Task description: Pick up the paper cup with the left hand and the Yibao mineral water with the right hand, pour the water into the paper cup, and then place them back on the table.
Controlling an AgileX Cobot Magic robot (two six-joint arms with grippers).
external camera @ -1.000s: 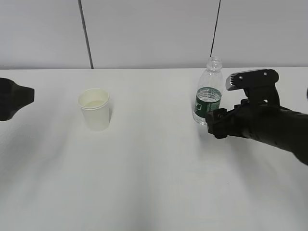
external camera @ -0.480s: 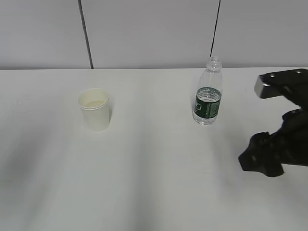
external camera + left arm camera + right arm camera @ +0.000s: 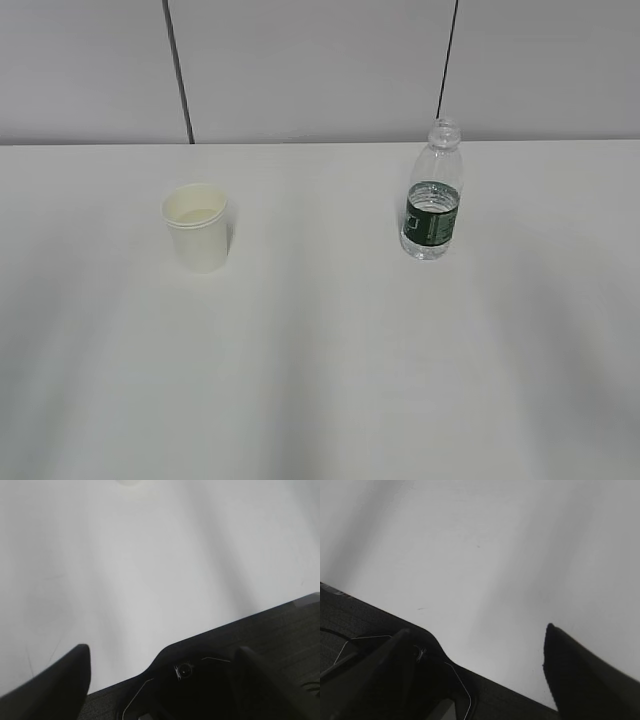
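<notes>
The paper cup (image 3: 197, 227) stands upright on the white table (image 3: 320, 360), left of centre. The Yibao mineral water (image 3: 433, 195) stands upright and capless right of centre, with water up to about the top of its green label. Neither arm shows in the exterior view. In the left wrist view my left gripper (image 3: 162, 667) is open and empty, its black fingers (image 3: 75, 672) spread above the table's near edge. In the right wrist view my right gripper (image 3: 477, 652) is open and empty, its fingers (image 3: 570, 665) wide apart. Neither wrist view shows the bottle.
A grey wall with two dark vertical seams (image 3: 178, 70) rises behind the table. A dark base (image 3: 280, 630) lies below the table's near edge in the left wrist view, and the same dark surface (image 3: 350, 617) shows in the right wrist view.
My right arm has moved away from the bottle, pulled back to the right and left the exterior view. My left arm's tip has also left that view. Cup and bottle have not moved.
</notes>
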